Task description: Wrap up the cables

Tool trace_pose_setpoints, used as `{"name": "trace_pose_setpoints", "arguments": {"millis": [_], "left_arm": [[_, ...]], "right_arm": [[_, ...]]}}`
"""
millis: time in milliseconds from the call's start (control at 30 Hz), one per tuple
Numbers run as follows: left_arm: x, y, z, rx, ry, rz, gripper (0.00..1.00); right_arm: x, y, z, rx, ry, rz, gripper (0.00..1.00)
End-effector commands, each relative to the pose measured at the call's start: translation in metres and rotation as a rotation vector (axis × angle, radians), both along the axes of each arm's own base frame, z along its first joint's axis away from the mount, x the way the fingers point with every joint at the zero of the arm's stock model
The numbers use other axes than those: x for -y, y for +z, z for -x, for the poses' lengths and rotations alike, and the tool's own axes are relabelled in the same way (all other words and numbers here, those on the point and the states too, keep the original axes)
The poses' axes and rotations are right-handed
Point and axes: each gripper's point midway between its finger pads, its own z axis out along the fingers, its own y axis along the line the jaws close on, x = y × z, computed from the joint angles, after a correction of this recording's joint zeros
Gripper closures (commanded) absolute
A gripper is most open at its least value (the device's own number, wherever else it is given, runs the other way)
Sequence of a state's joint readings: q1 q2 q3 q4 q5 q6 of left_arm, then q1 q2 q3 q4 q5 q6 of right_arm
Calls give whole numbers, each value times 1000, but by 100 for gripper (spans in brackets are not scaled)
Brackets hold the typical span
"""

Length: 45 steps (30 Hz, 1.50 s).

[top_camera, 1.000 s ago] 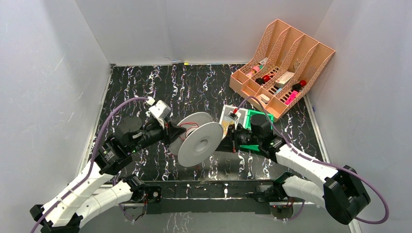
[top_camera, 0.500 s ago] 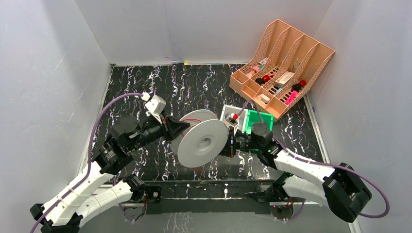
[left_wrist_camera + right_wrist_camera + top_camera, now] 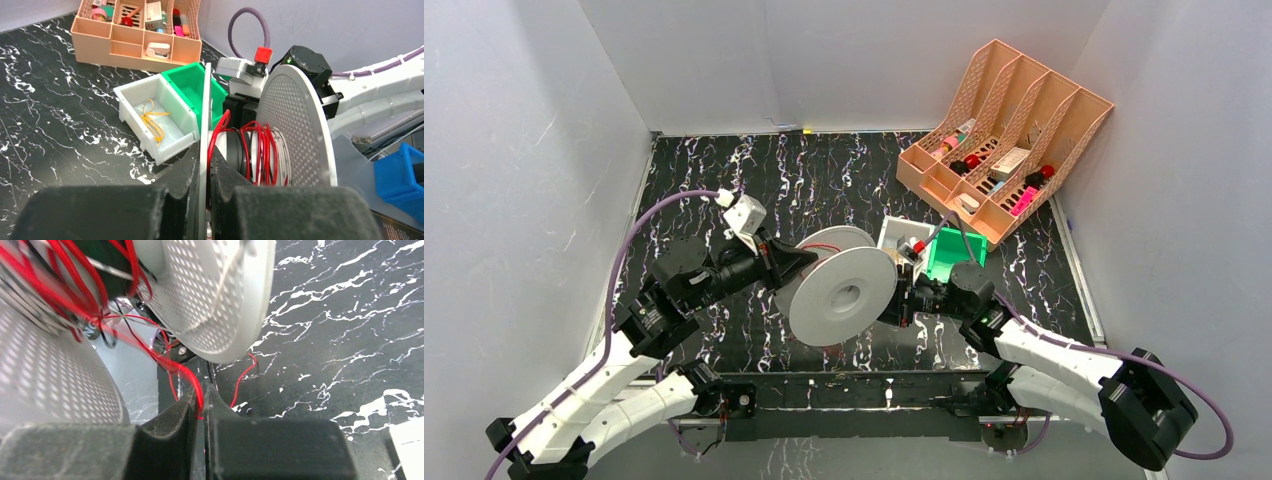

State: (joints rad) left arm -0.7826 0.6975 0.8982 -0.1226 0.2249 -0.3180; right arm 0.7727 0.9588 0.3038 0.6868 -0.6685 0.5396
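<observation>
Surroundings, near to far: the spool (image 3: 842, 295) sits between the two arms over the near-centre of the black marbled table (image 3: 724, 180). Its axis is roughly level and one flange faces the top camera. Just past it on the far-right are a white bin (image 3: 139, 83) with yellow loops (image 3: 150, 117) inside and a green bin (image 3: 944, 265), side by side and touching. The right arm's wrist sits in front of both bins. Further back in the far-right corner is a peach divider organizer (image 3: 1024, 85) with small items in its slots, well apart from the spool. Nothing lies between the grippers and the spool.

Left gripper (image 3: 204, 160): clamped on the edge of the spool's far flange, with the flange running straight through the finger gap.

Right gripper (image 3: 201, 395): fingers nearly together, pinching the red cable (image 3: 192, 375) just below the rim of the near flange. A loose red tail lies on the table beyond. Several red turns are on the hub, visible in the left wrist view.

Compared with 1 s ago: the spool has turned so its near flange faces the camera more squarely. The right gripper has risen slightly at the spool's near-right edge, and the right forearm is about where it was. The green bin is more exposed. The left arm has barely shifted.
</observation>
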Motion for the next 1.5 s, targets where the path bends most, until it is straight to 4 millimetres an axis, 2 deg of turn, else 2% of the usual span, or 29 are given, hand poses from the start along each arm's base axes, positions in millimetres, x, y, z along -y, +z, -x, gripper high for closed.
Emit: {"name": "trace_pose_setpoints", "arguments": {"millis": [0, 167, 300, 467, 567, 633, 900, 1067, 1200, 1467], "left_arm": [[-18, 83, 3, 186, 58, 183, 100], [-24, 86, 4, 202, 79, 175, 100], [-32, 88, 0, 212, 120, 162, 100], [-45, 81, -17, 218, 234, 95, 100], [-52, 72, -32, 222, 308, 31, 100], [-56, 67, -41, 226, 355, -10, 100], [-79, 31, -89, 250, 591, -252, 100], [-100, 9, -121, 260, 782, -427, 100], [-101, -5, -136, 275, 833, -527, 100], [-105, -45, -165, 265, 938, -769, 100]], "right_arm": [[2, -7, -7, 29, -51, 27, 80], [5, -9, -16, 38, -109, 53, 65], [9, -9, -24, 52, -160, 73, 57], [20, -15, -44, 52, -303, 129, 50], [34, -27, -60, 44, -423, 199, 42], [41, -15, -72, 58, -500, 207, 34], [82, -7, -101, 51, -774, 314, 18], [100, -6, -111, -10, -901, 381, 13], [107, -9, -113, -53, -943, 433, 11], [121, -24, -117, -114, -1016, 555, 8]]}}
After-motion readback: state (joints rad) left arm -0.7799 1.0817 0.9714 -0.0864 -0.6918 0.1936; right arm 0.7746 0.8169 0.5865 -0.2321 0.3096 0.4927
